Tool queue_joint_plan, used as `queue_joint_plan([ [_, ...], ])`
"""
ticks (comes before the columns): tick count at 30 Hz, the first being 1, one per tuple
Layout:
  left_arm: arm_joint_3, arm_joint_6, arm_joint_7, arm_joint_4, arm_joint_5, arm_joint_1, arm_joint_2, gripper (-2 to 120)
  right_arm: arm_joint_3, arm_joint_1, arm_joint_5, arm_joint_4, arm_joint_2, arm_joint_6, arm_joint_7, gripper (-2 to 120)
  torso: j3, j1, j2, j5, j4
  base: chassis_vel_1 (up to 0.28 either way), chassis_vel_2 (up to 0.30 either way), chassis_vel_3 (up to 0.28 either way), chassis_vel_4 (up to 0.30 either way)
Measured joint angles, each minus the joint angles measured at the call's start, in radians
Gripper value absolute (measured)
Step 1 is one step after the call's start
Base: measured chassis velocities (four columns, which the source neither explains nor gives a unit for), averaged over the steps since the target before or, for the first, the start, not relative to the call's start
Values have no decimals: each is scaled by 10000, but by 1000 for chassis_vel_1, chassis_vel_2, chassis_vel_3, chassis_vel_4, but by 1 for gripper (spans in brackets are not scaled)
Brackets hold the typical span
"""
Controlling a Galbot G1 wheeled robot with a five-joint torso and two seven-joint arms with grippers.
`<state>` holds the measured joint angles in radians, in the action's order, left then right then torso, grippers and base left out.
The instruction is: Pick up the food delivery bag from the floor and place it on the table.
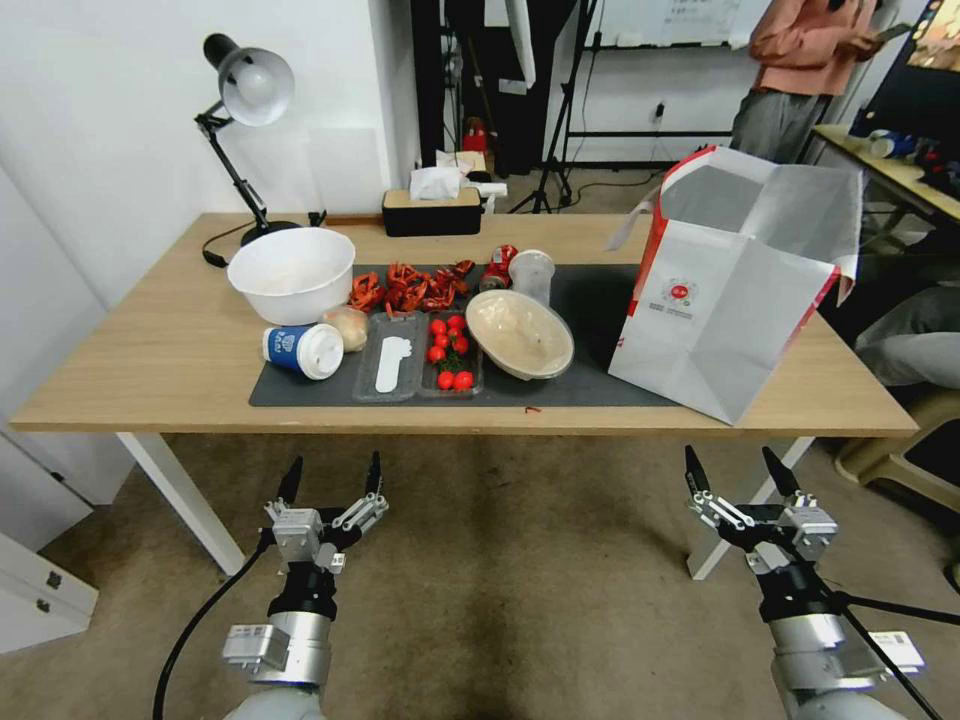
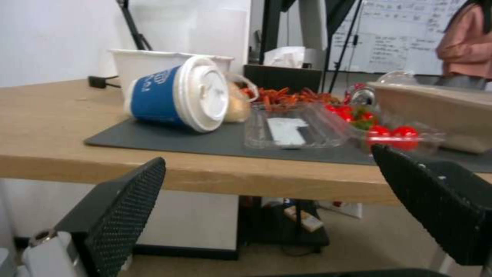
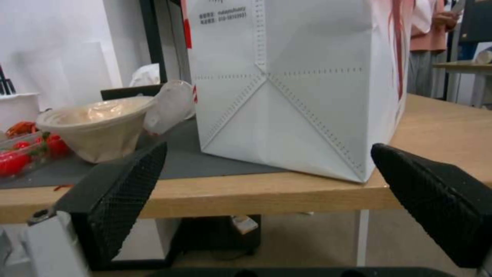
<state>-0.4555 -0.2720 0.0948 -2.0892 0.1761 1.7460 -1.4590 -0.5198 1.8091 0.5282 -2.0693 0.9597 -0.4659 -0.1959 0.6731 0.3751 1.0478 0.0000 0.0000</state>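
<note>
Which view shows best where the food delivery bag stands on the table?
The head view: the whole food delivery bag stands upright at the right end of the table, partly on the dark mat. The right wrist view shows its lower half near the table's front edge. The left wrist view adds nothing.

The food delivery bag [image 3: 287,96] stands upright on the table [image 3: 451,127], near its front edge — partly on bare wood, partly on the dark mat [image 3: 205,163]. The right gripper [image 3: 266,184] hangs below that edge, its 2 fingers [image 3: 123,196] spread wide, empty. A beige bowl [image 3: 100,127] sits beside the bag.
</note>
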Motion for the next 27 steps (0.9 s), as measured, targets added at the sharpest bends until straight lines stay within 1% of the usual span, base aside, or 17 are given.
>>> queue_joint_plan([
  [11,-47,5,304,105,-128,-19,-13,100,192,-95,-45,80,56,117,121,100,0,0,0,0,0,0,0,0,0],
  [27,-18,83,419,154,-111,-48,-18,100,183,-95,-77,86,51,139,169,100,0,0,0,1,0,0,0,0,0],
])
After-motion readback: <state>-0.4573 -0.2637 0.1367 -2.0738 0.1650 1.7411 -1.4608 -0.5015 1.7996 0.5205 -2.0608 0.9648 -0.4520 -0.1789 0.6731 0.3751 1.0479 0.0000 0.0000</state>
